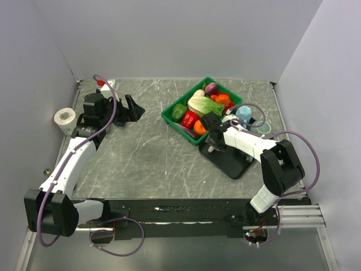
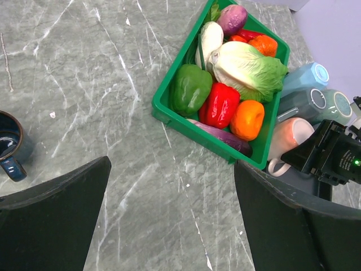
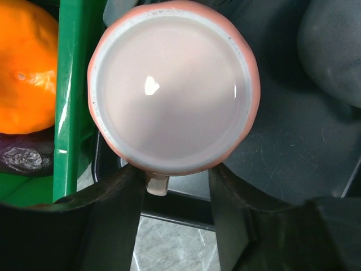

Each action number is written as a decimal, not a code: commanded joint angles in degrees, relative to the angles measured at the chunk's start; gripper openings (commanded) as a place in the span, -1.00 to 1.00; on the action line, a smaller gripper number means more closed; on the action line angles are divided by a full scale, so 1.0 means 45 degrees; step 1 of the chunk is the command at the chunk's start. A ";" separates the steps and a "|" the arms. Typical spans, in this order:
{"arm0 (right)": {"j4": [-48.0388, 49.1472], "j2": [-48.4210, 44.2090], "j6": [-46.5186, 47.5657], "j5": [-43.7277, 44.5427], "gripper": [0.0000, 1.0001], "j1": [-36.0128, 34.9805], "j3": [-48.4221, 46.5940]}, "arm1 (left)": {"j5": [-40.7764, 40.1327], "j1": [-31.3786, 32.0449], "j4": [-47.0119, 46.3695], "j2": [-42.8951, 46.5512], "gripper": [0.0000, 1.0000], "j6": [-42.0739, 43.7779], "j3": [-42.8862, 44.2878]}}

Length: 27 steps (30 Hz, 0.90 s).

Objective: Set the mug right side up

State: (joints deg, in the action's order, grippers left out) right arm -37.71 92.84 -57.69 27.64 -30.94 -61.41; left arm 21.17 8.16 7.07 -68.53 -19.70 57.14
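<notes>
The pink mug (image 3: pixel 172 90) stands upside down on the black tray (image 3: pixel 293 147); its flat pale base faces the right wrist camera. Its handle (image 3: pixel 157 184) points toward my right gripper (image 3: pixel 175 169). That gripper is open just above the mug, with its fingers on either side of the handle: the left finger is against it and the right finger is apart. The mug also shows in the left wrist view (image 2: pixel 290 135). In the top view my right gripper (image 1: pixel 214 148) hides the mug. My left gripper (image 1: pixel 135 108) is open and empty over bare table at the far left.
A green basket (image 1: pixel 175 116) of vegetables sits right beside the tray (image 1: pixel 234 164). A light blue mug (image 2: pixel 304 79) and a grey-green mug (image 2: pixel 316 104) lie behind the pink one. A dark blue mug (image 2: pixel 8 144) stands at the left. A paper roll (image 1: pixel 65 117) is at the left wall.
</notes>
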 commanded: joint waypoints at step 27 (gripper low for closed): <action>0.0314 -0.2834 0.0320 -0.0396 -1.00 -0.0019 0.0930 | 0.1134 -0.0017 -0.0692 -0.0219 0.93 -0.0309 0.0075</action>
State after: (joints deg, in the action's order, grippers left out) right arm -37.01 89.23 -57.14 26.22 -31.24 -58.37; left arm 22.76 8.19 6.68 -69.23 -20.53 57.14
